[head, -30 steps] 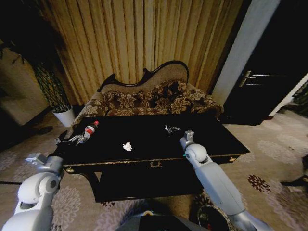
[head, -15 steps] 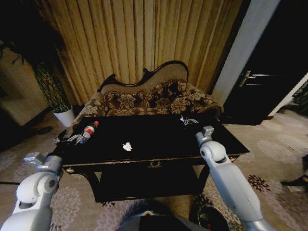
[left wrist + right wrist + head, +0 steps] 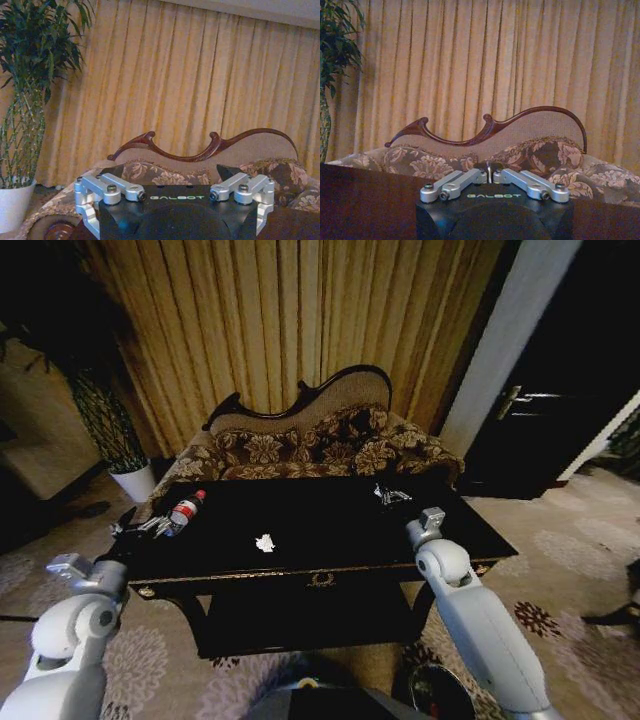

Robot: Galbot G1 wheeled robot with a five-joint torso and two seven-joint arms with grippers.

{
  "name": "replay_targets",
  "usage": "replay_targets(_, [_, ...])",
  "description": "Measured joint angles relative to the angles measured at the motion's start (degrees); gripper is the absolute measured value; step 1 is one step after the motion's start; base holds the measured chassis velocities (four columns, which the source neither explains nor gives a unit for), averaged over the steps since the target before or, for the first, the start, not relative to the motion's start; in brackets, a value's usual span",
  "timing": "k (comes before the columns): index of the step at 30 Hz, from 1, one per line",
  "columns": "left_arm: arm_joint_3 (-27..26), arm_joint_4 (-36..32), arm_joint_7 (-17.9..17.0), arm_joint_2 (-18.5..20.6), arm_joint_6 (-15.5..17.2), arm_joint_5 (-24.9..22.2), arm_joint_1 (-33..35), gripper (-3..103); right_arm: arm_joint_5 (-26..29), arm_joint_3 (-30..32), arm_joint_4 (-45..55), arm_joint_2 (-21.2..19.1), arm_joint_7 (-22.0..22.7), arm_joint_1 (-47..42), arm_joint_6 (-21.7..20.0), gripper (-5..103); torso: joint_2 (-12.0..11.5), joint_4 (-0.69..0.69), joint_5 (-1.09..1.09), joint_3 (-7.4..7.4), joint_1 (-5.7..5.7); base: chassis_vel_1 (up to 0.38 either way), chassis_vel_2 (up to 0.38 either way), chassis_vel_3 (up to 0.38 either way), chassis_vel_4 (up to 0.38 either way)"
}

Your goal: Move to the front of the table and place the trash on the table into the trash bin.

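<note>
The glossy black table (image 3: pixel 330 540) stands before me with a patterned sofa behind it. A clear bottle with a red cap (image 3: pixel 185 510) lies at the table's left end. My left gripper (image 3: pixel 140 530) is open just beside the bottle's base, apart from it. A white crumpled paper scrap (image 3: pixel 265 543) lies left of the table's middle. My right gripper (image 3: pixel 390 494) hovers shut over the far right part of the table; in the right wrist view its fingers (image 3: pixel 490 175) meet with nothing visible between them. The dark rim of the trash bin (image 3: pixel 432 688) shows on the floor by my right arm.
A carved-back sofa (image 3: pixel 320 445) runs along the table's far side, with curtains behind. A white plant pot (image 3: pixel 133 480) stands at the left. A dark door (image 3: pixel 540 410) is at the right. Patterned carpet surrounds the table.
My right gripper has swung from the table's middle to its far right part, then held nearly still. The left arm has barely shifted.
</note>
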Motion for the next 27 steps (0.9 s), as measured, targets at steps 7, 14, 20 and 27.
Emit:
replay_targets(7, [0.3, 0.2, -0.05, 0.05, 0.0, -0.01, -0.15, 100, 0.02, 0.21, 0.08, -0.04, 0.0, -0.35, -0.03, 1, 0.0, -0.01, 0.0, 0.0, -0.01, 0.193, -0.184, -0.198, 0.198])
replay_targets(14, [0.46, 0.32, -0.03, -0.01, 0.0, -0.01, -0.2, 100, -0.01, 0.18, -0.02, 0.18, 0.0, -0.58, -0.03, 1, 0.02, 0.01, -0.01, -0.01, -0.04, 0.252, -0.252, -0.236, 0.257])
replay_targets(20, [0.7, 0.55, 0.01, -0.18, 0.0, 0.06, -0.27, 100, -0.26, 0.12, -0.08, 0.48, 0.0, -1.11, -0.02, 1, 0.02, 0.0, 0.0, -0.01, -0.04, 0.226, -0.241, -0.242, 0.213])
replay_targets(27, [0.99, 0.67, 0.05, -0.48, 0.0, 0.24, -0.34, 100, -0.76, -0.11, -0.92, 1.53, 0.0, -2.12, 0.59, 1, 0.03, 0.01, -0.01, -0.02, -0.05, 0.178, -0.187, -0.173, 0.18])
